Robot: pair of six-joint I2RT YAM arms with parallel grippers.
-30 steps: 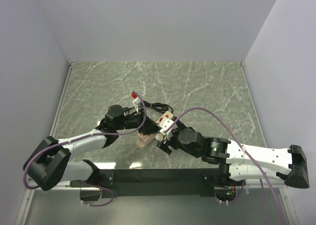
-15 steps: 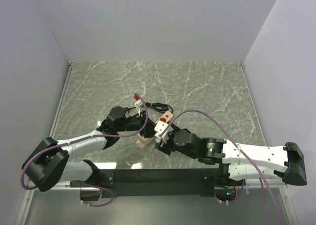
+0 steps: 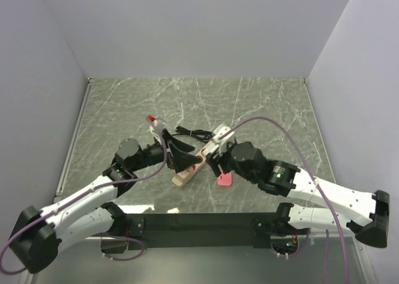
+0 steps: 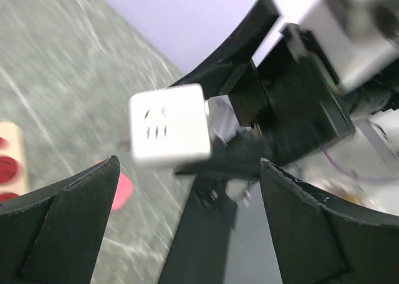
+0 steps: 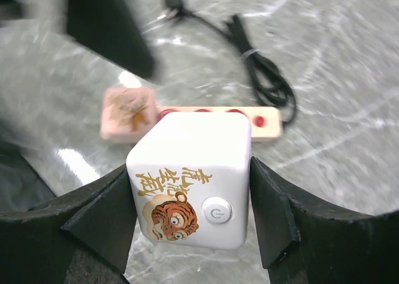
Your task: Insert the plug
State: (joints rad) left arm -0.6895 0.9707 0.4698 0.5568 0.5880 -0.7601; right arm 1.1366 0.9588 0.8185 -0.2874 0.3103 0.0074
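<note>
My right gripper [image 5: 192,215] is shut on a white cube plug [image 5: 193,171] with a tiger sticker and a power button, and holds it above the table. In the top view it [image 3: 218,148] hangs over the far end of the beige power strip [image 3: 182,177]. The strip with its red sockets [image 5: 209,120] lies beyond the plug in the right wrist view. My left gripper [image 3: 180,153] is open and empty over the strip. In its wrist view [image 4: 187,228] the plug [image 4: 168,125] shows ahead, between its wide-apart fingers.
A coiled black cable [image 3: 194,134] lies behind the strip and also shows in the right wrist view [image 5: 262,72]. A small pink piece [image 3: 224,179] lies on the marble table to the right of the strip. White walls enclose the table.
My right gripper has lifted the plug up and away from me, uncovering the pink piece. My left arm has risen, its gripper open over the strip.
</note>
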